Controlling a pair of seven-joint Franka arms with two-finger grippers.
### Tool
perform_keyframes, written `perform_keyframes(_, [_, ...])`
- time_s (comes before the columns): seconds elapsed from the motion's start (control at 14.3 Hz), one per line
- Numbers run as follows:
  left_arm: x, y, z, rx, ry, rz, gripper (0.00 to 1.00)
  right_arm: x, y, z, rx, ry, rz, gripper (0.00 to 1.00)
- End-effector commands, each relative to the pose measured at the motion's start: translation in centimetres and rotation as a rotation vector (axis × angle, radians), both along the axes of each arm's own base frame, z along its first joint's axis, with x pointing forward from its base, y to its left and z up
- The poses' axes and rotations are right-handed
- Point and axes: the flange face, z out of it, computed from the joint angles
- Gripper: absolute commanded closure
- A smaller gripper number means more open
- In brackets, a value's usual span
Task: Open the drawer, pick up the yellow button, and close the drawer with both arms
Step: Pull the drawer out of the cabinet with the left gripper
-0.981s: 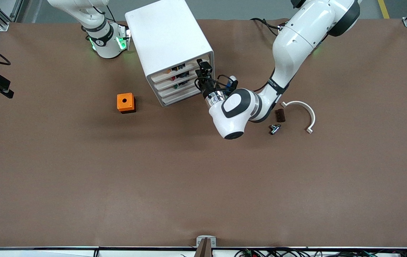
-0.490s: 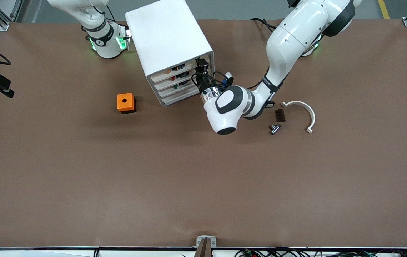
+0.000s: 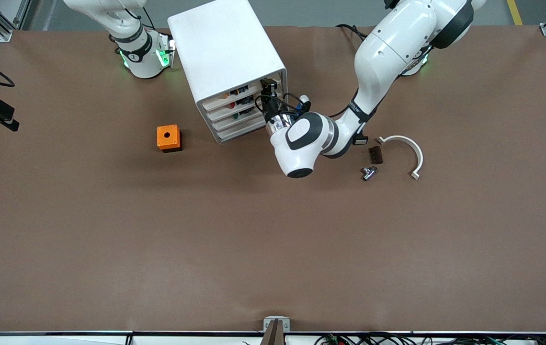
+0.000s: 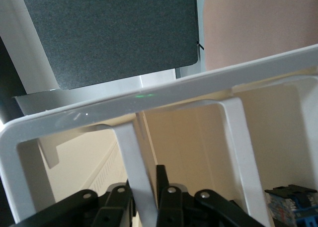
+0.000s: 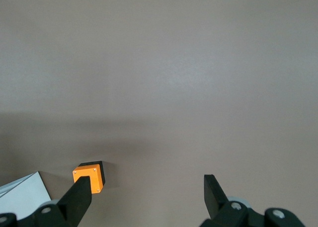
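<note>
Brown matte sheeting is covering the wide desk [image 3: 273, 239], and on it, near the arms' bases, a white rounded box cabinet [image 3: 225, 52] is standing with four shallow tray drawers in its front. Reaching in from its base, the glossy white left arm [image 3: 388, 48] is bending down to the cabinet's front, where the black left tool [image 3: 268, 91] is sitting at the edge of the uppermost white tray drawer [image 3: 244, 91], at the end toward the left arm. In the left wrist view that tool [image 4: 144, 197] is pinching a thin upright white rib of the drawer front [image 4: 136, 177], with one black finger [image 4: 117, 204] on each side of it. The drawer is showing no clear gap from the ones below it. The glossy white right arm [image 3: 119, 24] is waiting by its base, and its black right tool [image 5: 146, 192] is hanging high over the bare desk with its fingers spread wide apart. An orange cube with a round hole on top [image 3: 168, 137] is lying toward the right arm's end, nearer the front camera than the cabinet. A curved white half-ring [image 3: 404, 151], a small dark brown block [image 3: 375, 154] and a small metal fitting [image 3: 369, 172] are lying close together toward the left arm's end. Small orange and dark parts are showing through the drawer fronts, but I cannot tell which is the tiny orange-capped push button.
</note>
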Motion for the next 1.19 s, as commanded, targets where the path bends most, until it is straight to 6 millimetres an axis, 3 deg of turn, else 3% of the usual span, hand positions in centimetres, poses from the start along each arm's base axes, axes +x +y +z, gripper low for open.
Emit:
perform_keyframes(0.0, [0.0,-0.3,0.5,-0.001,0.007,0.015,0.88,-0.2,-0.3,0.5,0.015,-0.003,0.008,0.0])
perform_keyframes(0.35, [1.7,1.2,0.2,0.006,0.005,0.048,0.89,-0.2,-0.4,0.4,0.015,0.0,0.007,0.0])
perform_keyframes(0.84, [7.3,6.0,-0.5,0.009,-0.009,0.173,0.87,0.0,0.0,0.2,0.015,0.0,-0.001,0.0])
perform_keyframes(0.98, [8.8,7.5,-0.7,0.012,-0.013,0.211,0.86,0.2,1.4,0.0,0.019,0.004,-0.022,0.0])
perform_keyframes(1.12, [9.8,8.5,-0.7,0.012,-0.015,0.235,0.86,0.4,5.2,-0.1,0.028,0.006,-0.166,0.0])
